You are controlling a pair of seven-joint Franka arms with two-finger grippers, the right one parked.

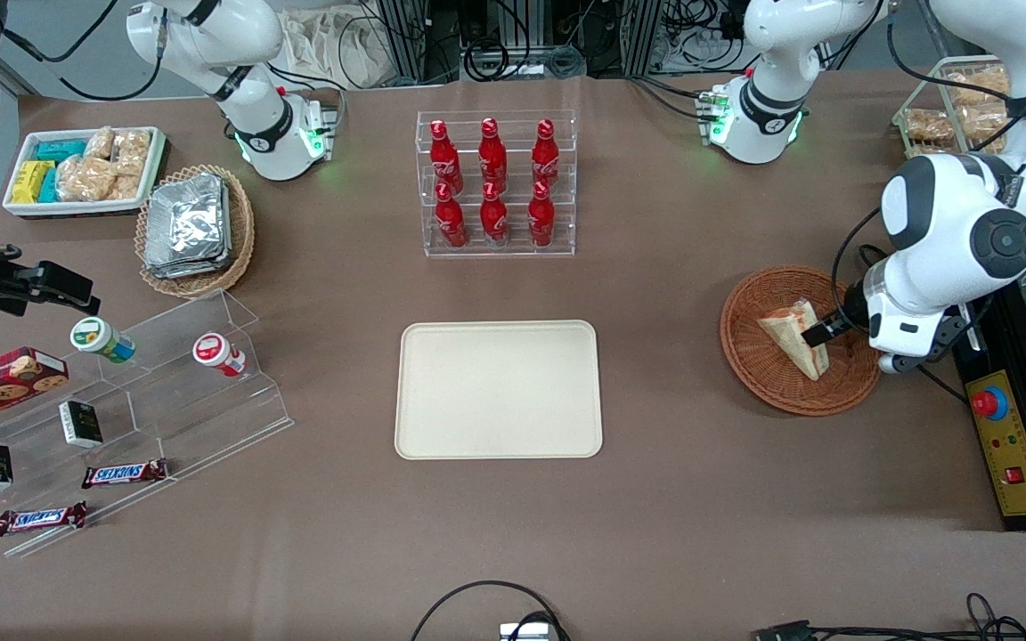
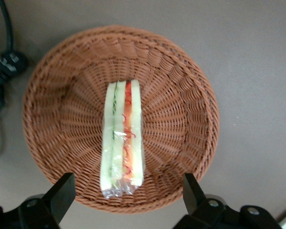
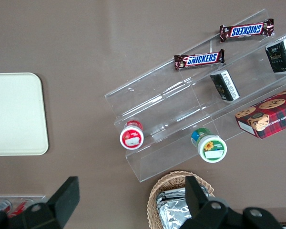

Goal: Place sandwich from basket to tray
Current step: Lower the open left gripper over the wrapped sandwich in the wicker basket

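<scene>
- Sandwich (image 1: 796, 338) sat in the round reddish-brown wicker basket (image 1: 749, 356), toward the working arm's end of the table.
- It stood on edge, wrapped in clear film. Front view: long axis ran diagonally, one end up near the basket middle, the other nearer the front camera by the rim.
- Wrist view showed the layered edge of the sandwich (image 2: 122, 138) face-on: pale bread, green, pink and red strips running lengthwise between the two fingers (image 2: 61, 193). The front view showed mostly the pale bread face, little of the filling.
- Gripper (image 1: 820, 334) hung well above the basket just beside the sandwich, jaws spread wide, gripping nothing; in the wrist view the gripper (image 2: 126, 191) straddled the near end of the sandwich with gaps on both sides.
- The wrist view also showed a black plug (image 2: 9, 62) and cable on the table next to the basket (image 2: 190, 95).
- Cream rectangular tray (image 1: 498, 389) lay flat mid-table, well apart from the basket, nothing on it. The right wrist view caught only one rounded end of the tray (image 3: 14, 114).
- Surface: brown matte table cover (image 1: 655, 534).
- Acrylic rack of red bottles (image 1: 495, 182) stood farther from the front camera than the tray.
- Toward the parked arm's end: tan oval basket with foil packs (image 1: 192, 227), white bin of snacks (image 1: 81, 169), clear stepped stand (image 1: 192, 401) with Snickers bars (image 1: 124, 474).
</scene>
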